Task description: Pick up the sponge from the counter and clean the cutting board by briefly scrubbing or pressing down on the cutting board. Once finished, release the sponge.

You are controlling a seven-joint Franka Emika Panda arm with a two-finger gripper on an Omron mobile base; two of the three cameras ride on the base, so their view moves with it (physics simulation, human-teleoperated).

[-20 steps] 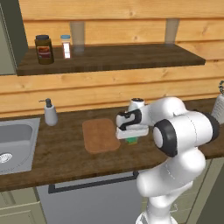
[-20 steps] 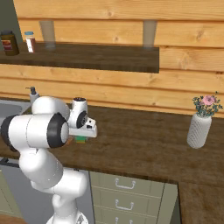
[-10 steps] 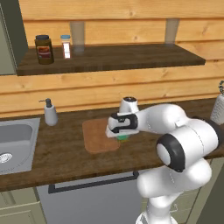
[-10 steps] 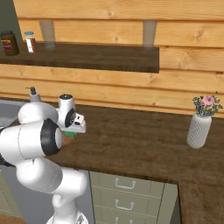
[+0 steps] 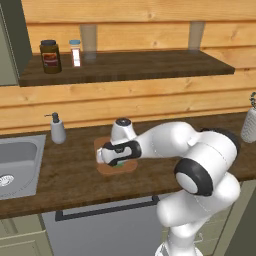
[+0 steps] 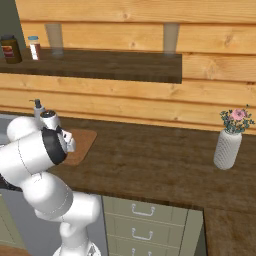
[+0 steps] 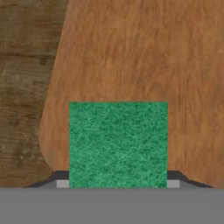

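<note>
**Sponge held over the cutting board, scrub about to land**

The gripper point(image 5: 116, 159) is clenching the sponge point(image 7: 118, 144), its two dark finger tips showing at either flank of the green block in the hand view. In the left base view the hand is hanging over the cutting board point(image 5: 102, 167), and a sliver of green is peeking out beneath it. Whether the sponge is already pressing on the wood or hovering just above it cannot be told.

The main risk, as a judgement, is sideways travel. The sponge is sitting near one rounded corner of the board, with the dark worktop point(image 7: 22, 87) close on that side; a stroke in that direction would be running the sponge off the edge and wiping the worktop instead. Pressing down hard near that edge could also be shoving the loose board along the worktop.

Open room is lying the other way: a broad bare stretch of board is reaching ahead of the sponge. The soap dispenser point(image 5: 57, 129) and the sink point(image 5: 20, 167) are standing well apart to the left, and the vase point(image 6: 227, 147) is far off to the right.
</note>
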